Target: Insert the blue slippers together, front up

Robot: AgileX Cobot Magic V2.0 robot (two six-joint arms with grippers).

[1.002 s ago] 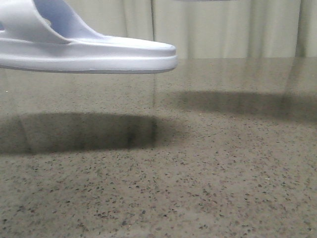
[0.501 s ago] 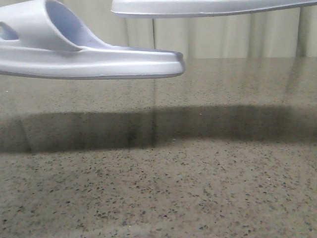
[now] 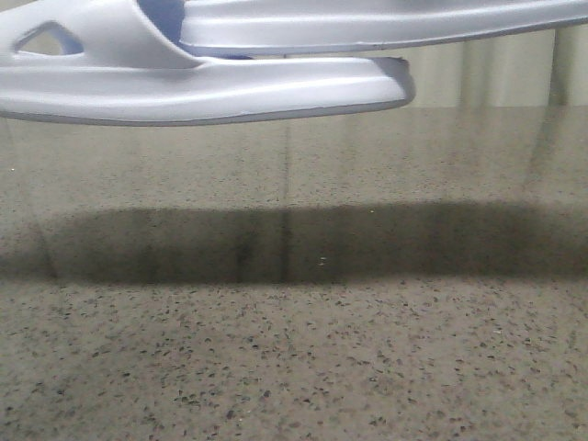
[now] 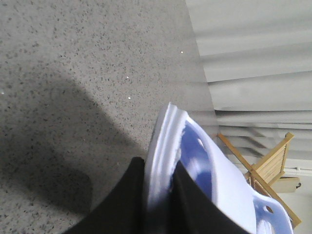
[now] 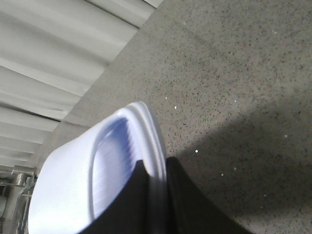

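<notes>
Left claw pinches 1 blue slipper; right claw pinches the other slipper.

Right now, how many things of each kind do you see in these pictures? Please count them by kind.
Pale blue slippers: 2 (lower one, upper one)
Grippers: 2 (left gripper, right gripper)
Speckled table: 1
Wooden frame: 1
Total: 6
</notes>
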